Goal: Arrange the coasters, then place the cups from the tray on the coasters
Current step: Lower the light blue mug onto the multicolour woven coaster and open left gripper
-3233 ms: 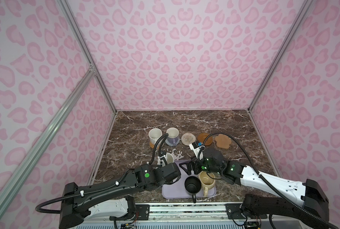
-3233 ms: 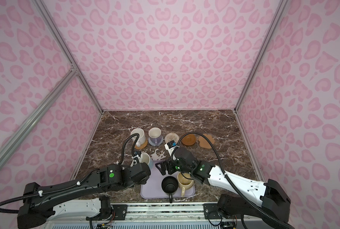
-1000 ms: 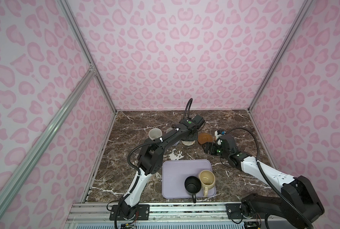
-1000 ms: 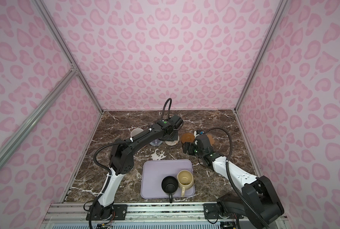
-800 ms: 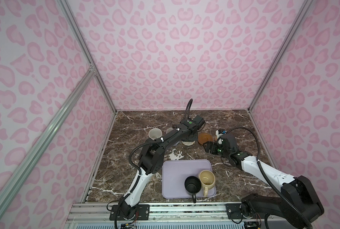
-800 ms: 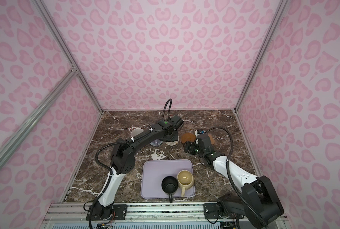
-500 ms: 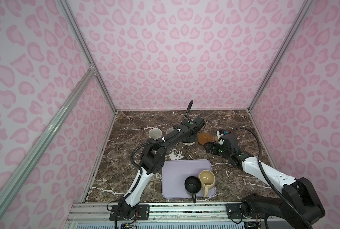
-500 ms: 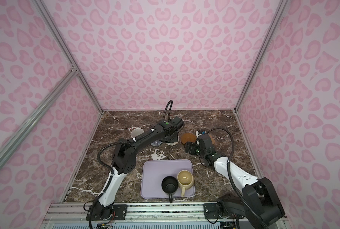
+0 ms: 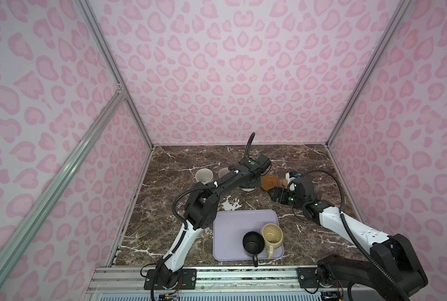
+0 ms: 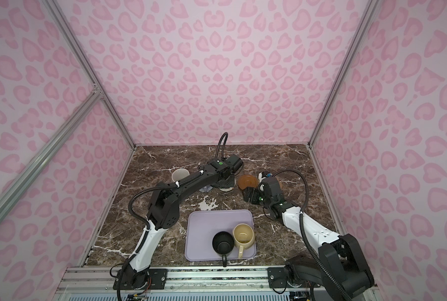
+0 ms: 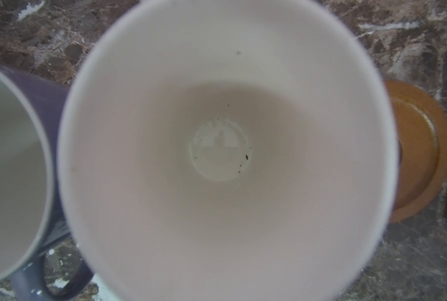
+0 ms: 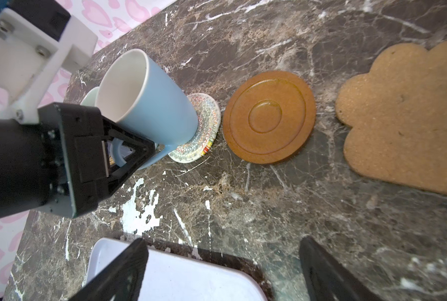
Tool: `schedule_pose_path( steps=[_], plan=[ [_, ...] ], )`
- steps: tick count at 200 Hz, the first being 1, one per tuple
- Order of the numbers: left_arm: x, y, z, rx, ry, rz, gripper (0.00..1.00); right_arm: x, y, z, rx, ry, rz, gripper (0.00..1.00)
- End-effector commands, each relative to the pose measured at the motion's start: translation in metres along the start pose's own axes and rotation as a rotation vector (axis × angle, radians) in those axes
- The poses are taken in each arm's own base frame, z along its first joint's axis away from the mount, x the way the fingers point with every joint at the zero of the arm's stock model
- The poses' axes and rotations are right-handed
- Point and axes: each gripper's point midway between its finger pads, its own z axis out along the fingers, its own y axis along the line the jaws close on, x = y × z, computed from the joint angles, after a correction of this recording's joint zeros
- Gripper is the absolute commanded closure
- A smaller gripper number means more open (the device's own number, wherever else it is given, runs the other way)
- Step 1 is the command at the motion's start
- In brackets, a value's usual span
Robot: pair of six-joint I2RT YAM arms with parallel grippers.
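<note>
Jaws first: the left jaws are clamped on the handle of the light blue mug (image 12: 149,104), whose base is at the cream woven coaster (image 12: 204,135). From the right wrist view I cannot tell whether it is fully seated or a touch above the weave. The right jaws stand wide apart with nothing between them, low over the counter (image 9: 165,213) between the tray (image 9: 233,219) and the brown wooden dish (image 12: 269,117). Outward from there, the dish and the paw-shaped coaster (image 12: 405,125) beside it lie bare, in a row with the cream one, so I judge the arranging unfinished. Further along that row in a top view stand the lavender mug (image 9: 223,172), just beside the blue one, and the white mug (image 9: 203,176). My left arm covers what lies under them, so I cannot confirm their mats. On the tray the black mug (image 9: 253,243) and the beige mug (image 9: 271,235) touch each other at the near right corner. By my reckoning two mugs are placed, the third needs only setting down and releasing, and two are left, with two free coasters to take them.
</note>
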Motion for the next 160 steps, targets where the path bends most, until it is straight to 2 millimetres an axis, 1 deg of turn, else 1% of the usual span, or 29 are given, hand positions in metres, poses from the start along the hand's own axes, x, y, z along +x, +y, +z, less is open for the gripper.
schedule_pose_path(
  steps=[1, 24, 50, 74, 114, 148, 160],
  plan=[
    [-0.019, -0.009, -0.032, 0.070, -0.078, -0.033, 0.97, 0.001, 0.003, 0.002, -0.026, 0.001, 0.009, 0.08],
    [-0.013, -0.013, -0.018, 0.067, -0.035, -0.028, 0.97, 0.002, 0.004, 0.003, -0.042, 0.006, 0.020, 0.08],
    [-0.006, -0.013, -0.010, 0.055, -0.011, -0.028, 0.97, 0.001, 0.001, 0.002, -0.037, 0.004, 0.024, 0.08],
    [-0.005, -0.007, -0.008, 0.025, -0.010, -0.028, 0.97, 0.001, 0.002, 0.000, -0.045, 0.003, 0.027, 0.08],
    [-0.004, -0.004, -0.007, 0.003, -0.014, -0.026, 0.97, 0.001, 0.002, -0.001, -0.049, 0.002, 0.031, 0.08],
    [0.003, -0.009, 0.002, 0.019, 0.016, -0.025, 0.97, 0.001, 0.001, -0.001, -0.042, 0.001, 0.031, 0.08],
    [0.003, -0.009, 0.004, 0.024, 0.014, -0.028, 0.97, 0.001, 0.000, -0.001, -0.038, 0.000, 0.032, 0.08]
  ],
)
